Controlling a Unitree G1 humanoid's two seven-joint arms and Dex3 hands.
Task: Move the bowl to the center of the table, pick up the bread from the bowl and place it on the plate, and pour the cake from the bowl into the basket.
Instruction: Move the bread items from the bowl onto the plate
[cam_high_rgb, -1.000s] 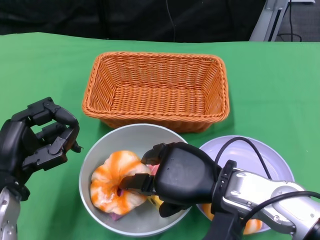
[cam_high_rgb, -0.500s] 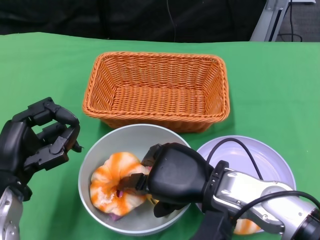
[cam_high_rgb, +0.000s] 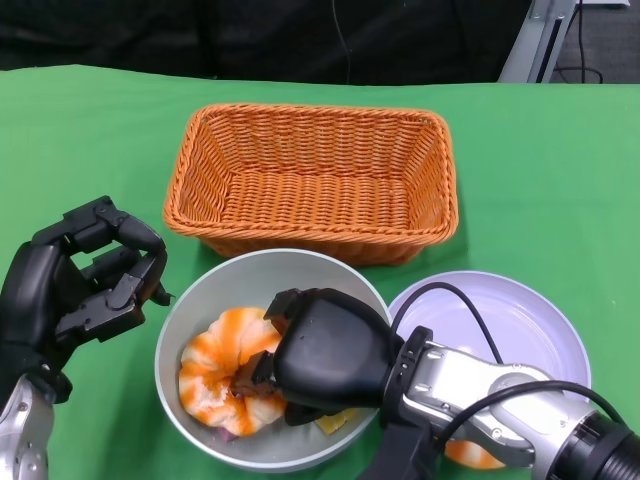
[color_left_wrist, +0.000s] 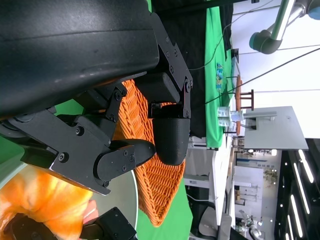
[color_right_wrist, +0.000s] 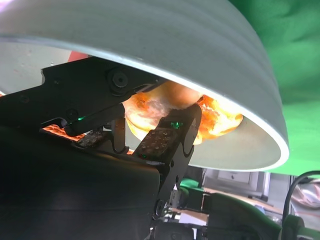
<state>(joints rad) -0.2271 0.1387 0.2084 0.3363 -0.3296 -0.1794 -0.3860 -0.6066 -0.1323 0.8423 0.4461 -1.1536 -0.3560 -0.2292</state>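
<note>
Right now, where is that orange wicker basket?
In the head view, the basket sits at the table's far centre, just behind the bowl and plate.

Left robot hand (color_left_wrist: 150, 140) fingers curled, orange basket (color_left_wrist: 155, 185) beyond, orange-white bread (color_left_wrist: 40, 200) nearby

Right robot hand (cam_high_rgb: 325, 360) covers the bread's (cam_high_rgb: 215, 365) right side and part of the bowl (cam_high_rgb: 190, 300) floor; grip on bread cannot be confirmed. Yellow scrap (cam_high_rgb: 332, 424) under the palm, unidentifiable. Plate (cam_high_rgb: 520, 320) partly hidden by forearm and cable. Left robot hand (cam_high_rgb: 75, 290) cut off at the frame edge.
</note>
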